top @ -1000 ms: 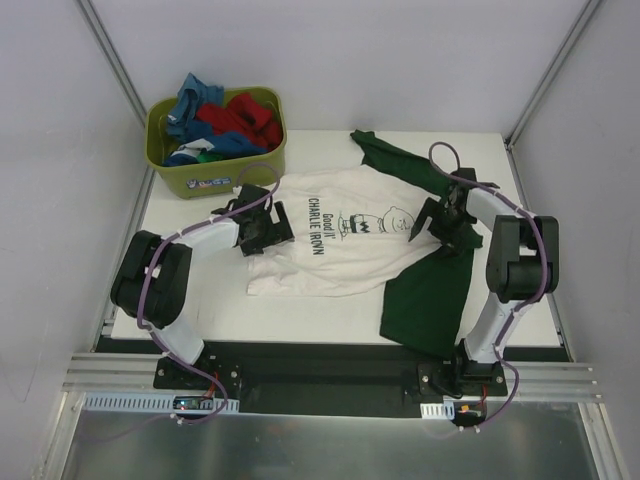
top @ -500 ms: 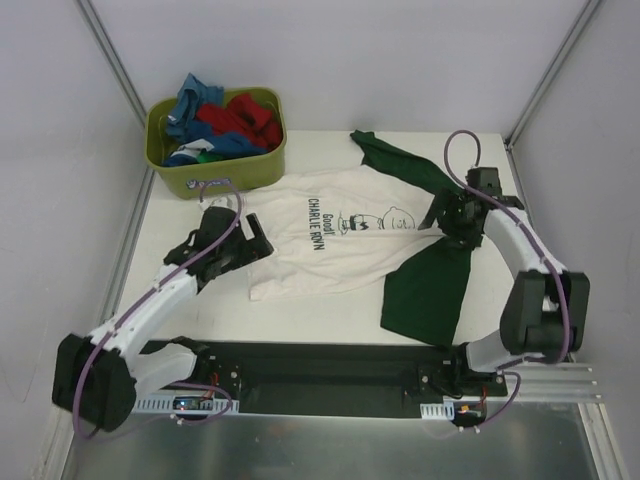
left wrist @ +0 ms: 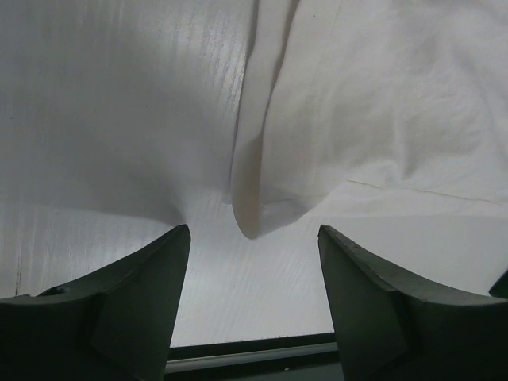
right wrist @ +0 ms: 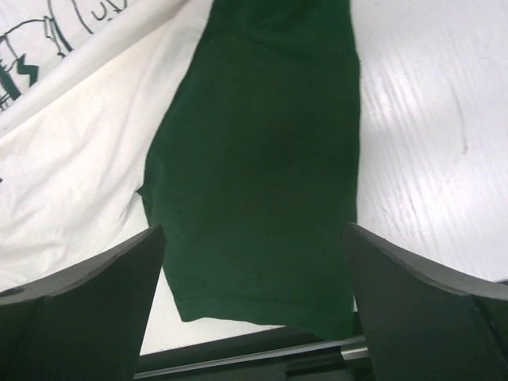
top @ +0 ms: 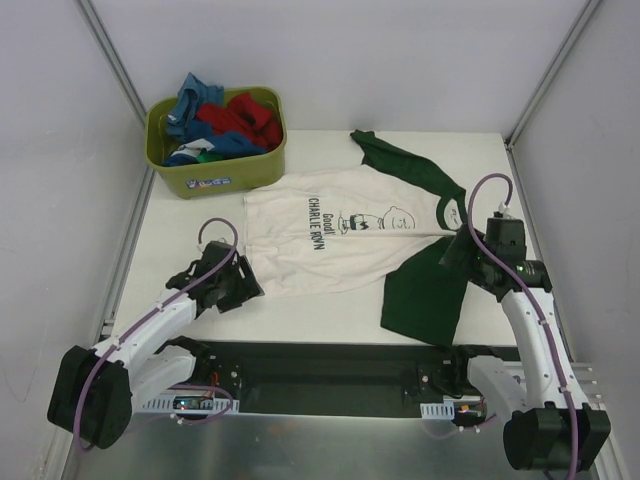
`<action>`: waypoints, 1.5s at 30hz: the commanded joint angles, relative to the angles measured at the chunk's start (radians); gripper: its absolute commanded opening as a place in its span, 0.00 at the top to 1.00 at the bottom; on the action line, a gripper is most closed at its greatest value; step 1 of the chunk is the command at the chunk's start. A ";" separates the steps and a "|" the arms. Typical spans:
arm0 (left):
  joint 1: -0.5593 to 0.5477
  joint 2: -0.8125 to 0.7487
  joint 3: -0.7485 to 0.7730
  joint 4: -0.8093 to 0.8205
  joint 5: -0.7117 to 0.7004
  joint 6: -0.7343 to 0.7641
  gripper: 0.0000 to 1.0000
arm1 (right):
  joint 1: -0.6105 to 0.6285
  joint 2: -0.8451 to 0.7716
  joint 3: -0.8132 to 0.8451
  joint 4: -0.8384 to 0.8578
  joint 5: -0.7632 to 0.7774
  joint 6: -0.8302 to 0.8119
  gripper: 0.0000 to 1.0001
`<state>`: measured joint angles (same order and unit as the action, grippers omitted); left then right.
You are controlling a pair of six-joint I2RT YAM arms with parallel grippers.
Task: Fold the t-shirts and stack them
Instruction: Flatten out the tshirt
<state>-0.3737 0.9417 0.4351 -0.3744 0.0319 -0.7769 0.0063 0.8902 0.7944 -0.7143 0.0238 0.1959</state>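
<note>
The cream Charlie Brown t-shirt (top: 330, 240) lies flat on the white table (top: 500, 170), its dark green sleeves spread at the back right (top: 400, 160) and front right (top: 425, 295). My left gripper (top: 240, 290) is open and empty, low by the shirt's near left corner; in the left wrist view that cream corner (left wrist: 254, 214) lies just ahead of the open gripper (left wrist: 252, 298). My right gripper (top: 455, 255) is open and empty above the near green sleeve; the right wrist view shows that sleeve (right wrist: 262, 182) between the spread fingers of the gripper (right wrist: 254, 305).
An olive-green tub (top: 215, 170) at the table's back left holds blue, red and green shirts (top: 225, 125). The black base rail (top: 320, 365) runs along the table's near edge. White walls enclose the table.
Both arms have drawn back toward the near edge. The left gripper moved from the shirt's left side to its near left corner. The right gripper came off the collar area toward the near sleeve.
</note>
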 commanded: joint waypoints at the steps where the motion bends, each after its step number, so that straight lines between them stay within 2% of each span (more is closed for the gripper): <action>1: -0.005 0.045 -0.009 0.064 0.049 -0.019 0.42 | -0.003 -0.049 0.037 -0.093 0.091 -0.001 0.03; 4: -0.007 0.048 -0.022 0.080 0.065 -0.018 0.53 | -0.003 -0.065 0.037 -0.105 0.105 0.008 0.03; 15: -0.005 0.083 -0.052 0.089 -0.003 -0.012 0.69 | -0.003 -0.080 0.048 -0.162 0.107 0.011 0.03; 16: -0.005 0.088 -0.050 0.091 -0.007 -0.010 0.72 | -0.005 -0.082 0.046 -0.172 0.102 0.004 0.03; 19: -0.005 0.108 -0.036 0.097 0.003 -0.005 0.98 | -0.003 -0.089 0.046 -0.223 0.074 0.010 0.03; 20: -0.005 0.111 -0.035 0.095 0.006 -0.005 1.00 | -0.005 -0.091 0.043 -0.244 0.061 0.026 0.03; 24: -0.005 0.083 -0.041 0.100 -0.013 -0.005 1.00 | -0.005 -0.073 0.003 -0.370 0.024 0.072 0.03; 25: -0.004 0.077 -0.041 0.100 -0.021 -0.001 1.00 | -0.005 -0.079 -0.015 -0.381 -0.002 0.079 0.03; 26: -0.004 0.071 -0.039 0.100 -0.026 0.001 1.00 | -0.003 -0.088 -0.033 -0.378 -0.095 0.080 0.03; 29: -0.002 0.055 -0.026 0.100 -0.048 0.008 1.00 | -0.005 -0.146 -0.112 -0.389 -0.177 0.132 0.03; 33: 0.002 0.057 -0.010 0.100 -0.062 0.014 1.00 | -0.003 -0.180 -0.179 -0.424 -0.197 0.157 0.01; 37: 0.007 0.060 0.002 0.100 -0.063 0.027 1.00 | 0.001 -0.181 -0.204 -0.412 -0.217 0.158 0.09; 45: 0.013 0.069 0.019 0.100 -0.064 0.028 1.00 | 0.070 -0.014 -0.187 -0.340 -0.162 0.180 0.19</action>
<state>-0.3710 1.0119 0.4175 -0.2680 -0.0071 -0.7662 0.0311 0.8074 0.6067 -1.0508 -0.1432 0.3305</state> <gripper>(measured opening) 0.009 0.823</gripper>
